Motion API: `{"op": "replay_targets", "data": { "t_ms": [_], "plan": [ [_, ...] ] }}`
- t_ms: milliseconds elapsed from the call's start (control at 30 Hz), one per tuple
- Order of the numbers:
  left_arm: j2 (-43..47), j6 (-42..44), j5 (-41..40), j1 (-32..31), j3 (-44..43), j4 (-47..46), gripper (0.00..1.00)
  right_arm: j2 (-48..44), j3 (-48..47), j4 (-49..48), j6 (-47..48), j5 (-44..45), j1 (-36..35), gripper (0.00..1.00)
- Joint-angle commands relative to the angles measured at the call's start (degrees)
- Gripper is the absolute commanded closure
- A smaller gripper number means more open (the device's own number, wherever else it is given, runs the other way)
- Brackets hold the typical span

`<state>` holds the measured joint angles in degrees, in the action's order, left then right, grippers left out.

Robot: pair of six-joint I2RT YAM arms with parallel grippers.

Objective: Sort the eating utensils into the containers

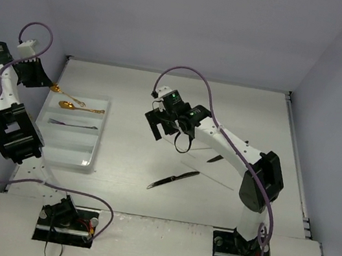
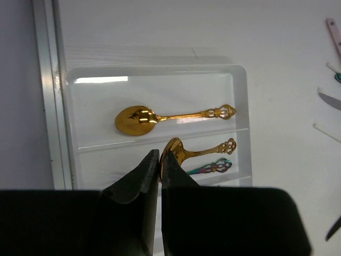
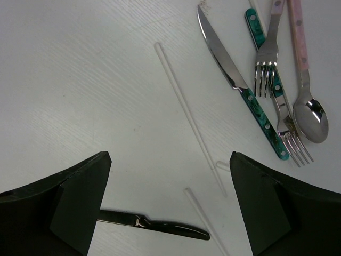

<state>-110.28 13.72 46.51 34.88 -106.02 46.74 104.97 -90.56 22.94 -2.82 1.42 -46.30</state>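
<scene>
- Plain pale grey-lilac walls close the space in at the back and on both sides.
- The table is white with a faint wood grain. A metal rail runs along its left edge.
- Both arms are white and black, each trailing a purple cable. A small green light glows on the right wrist.
- The white divided tray lies at the left of the table, its long compartments running side to side.
- The right gripper hangs over the middle of the table. Its fingers are spread wide and carry nothing.
- The left gripper is over the tray's far end, jaws pressed together. It pinches the bowl of a second gold spoon, which stands on edge with its ornate handle over the second compartment.
- A gold spoon lies flat in the far compartment.
- An iridescent ornate handle shows just beside the pinched spoon; which compartment it is in I cannot tell.
- A black knife lies alone on the bare table near the right arm.
- Under the right wrist, close together, lie a green-handled knife, a green-handled fork, a pink-handled spoon and a pale-handled fork.
- Thin pale sticks lie loose on the table below the right gripper's fingers.
</scene>
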Motion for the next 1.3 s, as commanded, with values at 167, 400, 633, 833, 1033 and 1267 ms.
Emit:
{"op": "replay_targets", "data": {
  "t_ms": [167, 400, 633, 833, 1033, 1267],
  "plan": [
    [0.7, -7.6, -8.9, -3.4, 5.5, -15.7, 1.0, -4.7, 2.0, -1.8, -1.8, -0.6, 2.8, 0.08],
    [0.3, -9.2, -12.3, -7.2, 9.7, -18.7, 0.84, -6.8, 6.0, -1.5, 0.9, -0.9, 2.8, 0.11],
    [2.5, -9.3, -13.3, -9.6, 14.4, -20.0, 0.54, -7.9, 9.0, -0.4, 2.0, 1.9, 3.2, 0.11],
    [9.2, -6.6, -11.9, -13.9, 16.3, -20.7, 0.51, -9.1, 9.9, -0.9, -4.4, 4.1, 8.3, 0.12],
    [23.8, 2.6, -13.7, -35.8, 27.0, -17.0, 0.51, -13.4, 11.8, -3.6, -14.1, 2.1, 20.6, 0.11],
    [26.0, -0.5, -25.5, -64.1, 38.7, -18.6, 0.51, -16.9, 14.1, -3.7, -19.6, 2.2, 26.9, 0.1]
  ]
}}
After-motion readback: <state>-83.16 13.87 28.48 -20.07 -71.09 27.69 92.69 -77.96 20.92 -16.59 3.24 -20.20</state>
